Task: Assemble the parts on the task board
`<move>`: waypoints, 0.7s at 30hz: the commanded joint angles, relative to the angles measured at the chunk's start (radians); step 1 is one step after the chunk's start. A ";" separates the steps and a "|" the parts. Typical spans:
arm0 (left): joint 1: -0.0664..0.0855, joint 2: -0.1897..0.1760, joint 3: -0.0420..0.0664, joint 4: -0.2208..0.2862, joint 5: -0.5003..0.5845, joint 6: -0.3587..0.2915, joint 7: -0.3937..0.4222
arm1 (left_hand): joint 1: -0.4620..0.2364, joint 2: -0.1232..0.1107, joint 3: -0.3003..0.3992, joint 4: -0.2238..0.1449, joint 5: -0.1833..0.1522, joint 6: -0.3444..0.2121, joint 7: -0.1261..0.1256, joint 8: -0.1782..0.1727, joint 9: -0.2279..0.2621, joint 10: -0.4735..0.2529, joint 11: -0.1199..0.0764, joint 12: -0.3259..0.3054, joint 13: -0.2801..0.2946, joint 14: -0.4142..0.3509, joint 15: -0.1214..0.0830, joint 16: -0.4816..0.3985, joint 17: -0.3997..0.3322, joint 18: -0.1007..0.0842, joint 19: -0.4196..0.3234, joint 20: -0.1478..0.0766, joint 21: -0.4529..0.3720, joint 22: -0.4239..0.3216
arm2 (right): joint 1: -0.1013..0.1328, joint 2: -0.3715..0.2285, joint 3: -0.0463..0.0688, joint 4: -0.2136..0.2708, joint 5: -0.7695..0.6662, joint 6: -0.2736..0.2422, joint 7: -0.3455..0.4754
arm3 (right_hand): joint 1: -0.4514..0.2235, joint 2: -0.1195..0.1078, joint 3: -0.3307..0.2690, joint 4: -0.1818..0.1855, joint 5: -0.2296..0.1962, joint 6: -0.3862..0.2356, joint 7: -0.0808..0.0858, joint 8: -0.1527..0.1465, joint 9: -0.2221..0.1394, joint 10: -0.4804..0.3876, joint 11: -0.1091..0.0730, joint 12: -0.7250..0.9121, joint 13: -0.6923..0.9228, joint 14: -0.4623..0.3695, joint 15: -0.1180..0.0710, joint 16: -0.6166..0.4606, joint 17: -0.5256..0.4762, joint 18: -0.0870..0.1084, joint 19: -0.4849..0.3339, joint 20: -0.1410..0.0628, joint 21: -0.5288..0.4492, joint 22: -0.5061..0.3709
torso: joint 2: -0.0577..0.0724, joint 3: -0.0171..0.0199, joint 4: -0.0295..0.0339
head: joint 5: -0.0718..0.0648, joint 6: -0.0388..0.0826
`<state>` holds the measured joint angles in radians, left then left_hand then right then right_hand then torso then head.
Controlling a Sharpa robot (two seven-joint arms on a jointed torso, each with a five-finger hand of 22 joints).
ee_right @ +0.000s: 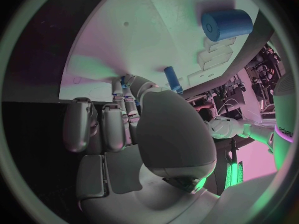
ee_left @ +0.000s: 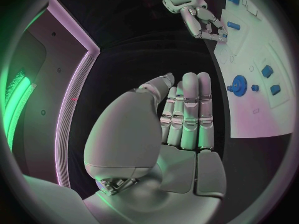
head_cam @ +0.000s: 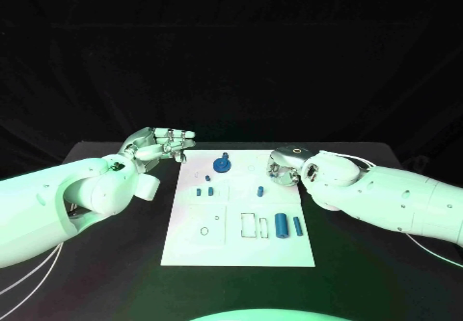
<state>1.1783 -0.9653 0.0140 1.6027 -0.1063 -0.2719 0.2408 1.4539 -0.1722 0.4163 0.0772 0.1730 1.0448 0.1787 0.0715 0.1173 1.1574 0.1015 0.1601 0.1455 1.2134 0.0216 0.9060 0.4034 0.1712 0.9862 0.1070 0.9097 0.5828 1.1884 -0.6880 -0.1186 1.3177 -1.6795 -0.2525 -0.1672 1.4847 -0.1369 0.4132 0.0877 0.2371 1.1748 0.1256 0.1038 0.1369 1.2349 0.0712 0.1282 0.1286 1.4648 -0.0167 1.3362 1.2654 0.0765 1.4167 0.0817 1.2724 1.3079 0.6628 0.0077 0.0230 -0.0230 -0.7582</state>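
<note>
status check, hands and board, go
Left hand off the board's far left corner, fingers together, holding nothing. Right hand at the task board right edge, grip unclear. Blue gear seated far end, other parts loose. Nothing blocking.

Task board lying in the middle of the table, gear sitting at its far end, big cylinder lying near its right edge, left hand hovering beside the far left corner, right hand hovering over the far right edge
</note>
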 commanded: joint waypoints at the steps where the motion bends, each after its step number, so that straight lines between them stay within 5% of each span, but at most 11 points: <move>1: 0.001 0.000 0.001 0.002 0.001 0.024 0.004 | 0.011 -0.003 -0.004 -0.004 -0.001 -0.010 0.000 -0.002 -0.002 -0.007 0.002 0.004 0.001 -0.005 0.000 -0.006 -0.002 0.014 0.000 0.005 -0.004 -0.001 | -0.009 -0.006 -0.006 0.000 -0.046 0.004 -0.034 | -0.005 0.008 0.032 -0.026 -0.008 0.008 0.001 -0.002 0.003 0.025 -0.016 -0.006 0.007 0.055 -0.006 0.006 0.000 -0.010 0.009 0.000 0.008 0.096 | 0.000 -0.0001 -0.0003 | 0.000 -0.001; 14: 0.001 0.000 0.000 -0.002 0.000 0.033 -0.003 | 0.012 -0.003 -0.007 -0.006 -0.002 -0.013 0.003 -0.002 -0.003 -0.012 0.005 0.003 0.001 -0.008 0.001 -0.008 -0.003 0.014 0.000 0.005 -0.005 -0.002 | -0.003 -0.037 -0.003 0.044 -0.020 -0.100 -0.030 | -0.033 0.003 0.040 -0.031 -0.018 0.012 -0.002 -0.002 0.011 0.031 -0.017 -0.011 0.008 0.054 -0.007 0.010 -0.001 -0.014 0.017 0.000 0.029 0.111 | -0.001 -0.0010 -0.0002 | -0.002 0.005; 21: 0.000 0.004 0.000 -0.005 0.000 0.037 -0.003 | 0.012 -0.002 -0.009 -0.006 -0.002 -0.015 0.004 -0.003 -0.003 -0.014 0.006 0.003 0.000 -0.010 0.002 -0.010 -0.004 0.013 -0.001 0.006 -0.006 -0.003 | 0.010 -0.078 0.004 0.108 0.031 -0.124 -0.021 | -0.042 0.002 0.042 -0.031 -0.015 0.013 -0.003 -0.003 0.013 0.033 -0.018 -0.013 0.009 0.054 -0.007 0.011 -0.002 -0.017 0.023 0.000 0.042 0.119 | -0.001 -0.0004 -0.0006 | 0.002 0.008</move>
<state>1.1782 -0.9640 0.0138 1.5969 -0.1073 -0.2561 0.2357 1.4580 -0.1763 0.4109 0.0717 0.1730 1.0342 0.1822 0.0715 0.1156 1.1503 0.1086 0.1601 0.1453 1.2098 0.0253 0.9013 0.4015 0.1712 0.9862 0.1070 0.9098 0.5817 1.1971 -0.7614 -0.1151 1.4112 -1.6768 -0.3476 -0.1835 1.4551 -0.1346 0.4503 0.0563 0.2222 1.1832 0.1245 0.1017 0.1476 1.2387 0.0748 0.1194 0.1381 1.4647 -0.0164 1.3408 1.2642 0.0765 1.4313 0.0818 1.3110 1.3077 0.6614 0.0070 0.0225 -0.0231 -0.7517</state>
